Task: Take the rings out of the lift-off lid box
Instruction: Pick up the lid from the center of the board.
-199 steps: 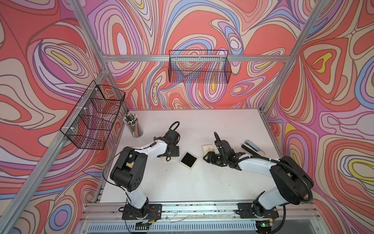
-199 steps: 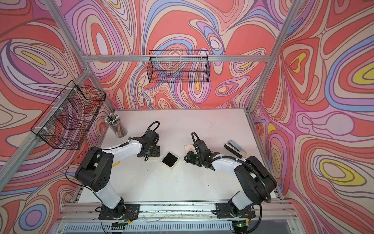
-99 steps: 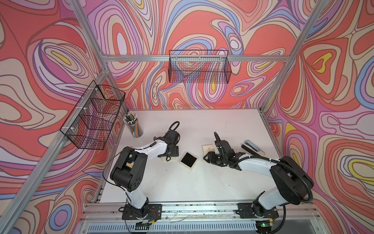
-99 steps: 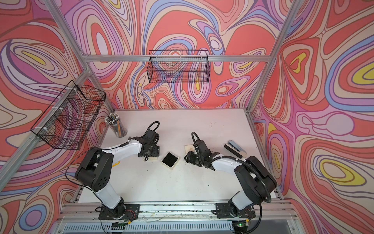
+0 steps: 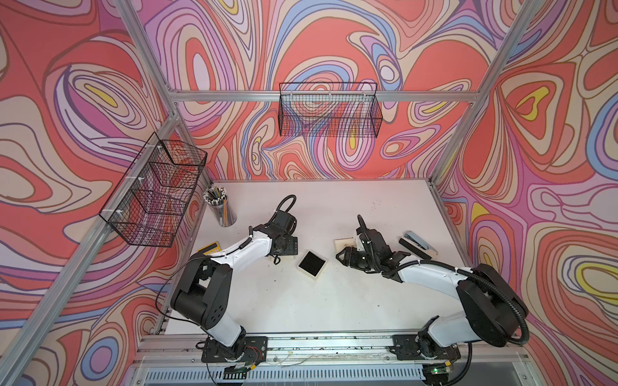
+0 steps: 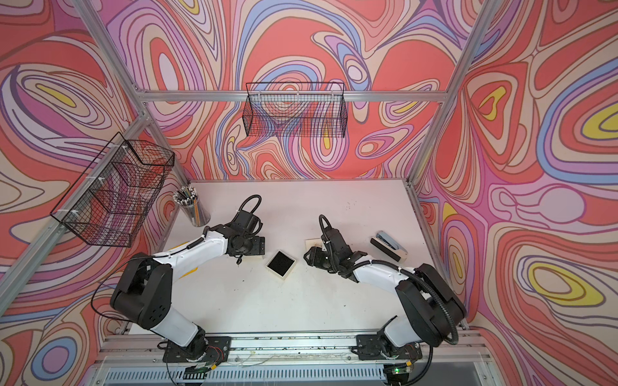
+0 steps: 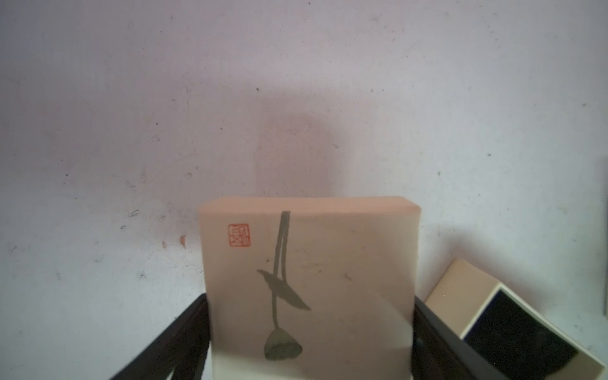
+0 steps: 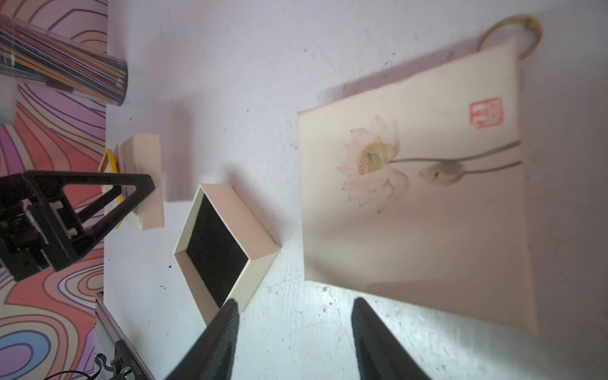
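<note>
— Looking at the left pincer (image 7: pixel 309 302) first: what do we see?

— Its two black fingers (image 7: pixel 184 332) flank the cream lid (image 7: pixel 345 263), the one painted with a lotus stem and a red seal; each finger stands right against one side of it; they hold it between them; in the right wrist view the lid hangs above the white desk (image 5: pixel 301 310).

— And the right pincer (image 8: pixel 296 306)?

— We see its jaws apart with nothing between them, only bare desk; it hovers between the open box base (image 8: pixel 245 227) and a closed cream box (image 8: pixel 427 230) painted with a lotus flower; in both top views the base lies between the two arms, turned cornerwise, apart from the lid.

— Where are the rings?

— We cannot place them; the base shows its black lining (image 8: pixel 215 250), too dark and blurred for us to pick anything out in it; a thin yellowish loop (image 8: pixel 530 20) lies on the desk touching a corner of the closed box; whether that is a ring, we cannot say.

— What else do we have on the desk?

— A cup of pencils (image 5: pixel 222 214) at the back corner on the left arm's side; a stapler (image 5: pixel 419 241) beside the right arm.
</note>
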{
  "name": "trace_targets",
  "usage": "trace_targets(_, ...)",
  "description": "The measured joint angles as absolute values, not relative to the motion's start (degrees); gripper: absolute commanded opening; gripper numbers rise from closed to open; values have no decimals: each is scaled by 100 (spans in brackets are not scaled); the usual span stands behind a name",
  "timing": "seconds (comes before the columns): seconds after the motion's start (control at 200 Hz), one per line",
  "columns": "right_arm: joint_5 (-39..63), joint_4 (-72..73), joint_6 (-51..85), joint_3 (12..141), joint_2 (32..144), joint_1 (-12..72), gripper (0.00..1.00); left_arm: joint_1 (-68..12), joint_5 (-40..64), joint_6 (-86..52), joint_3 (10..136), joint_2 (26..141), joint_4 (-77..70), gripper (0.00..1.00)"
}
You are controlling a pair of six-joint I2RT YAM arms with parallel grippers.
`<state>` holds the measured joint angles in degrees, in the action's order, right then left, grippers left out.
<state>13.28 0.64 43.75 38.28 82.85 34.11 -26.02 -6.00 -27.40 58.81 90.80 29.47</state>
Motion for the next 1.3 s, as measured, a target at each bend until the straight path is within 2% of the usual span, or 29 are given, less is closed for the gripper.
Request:
trace_targets(0.466, 1173, 432, 4250, 2967, 7043, 3411, 65, -3249, -652, -2596, 6471, 8449, 3361, 81)
trace_targets(1.002, 1133, 1085, 4261, 1920, 6270, 3411, 86, -3962, -862, -2202, 6941, 8637, 3621, 81)
trace_targets(1.302, 1194, 1509, 4296, 1581, 5883, 3411, 93, -4219, -875, -1966, 7054, 8960, 3669, 82)
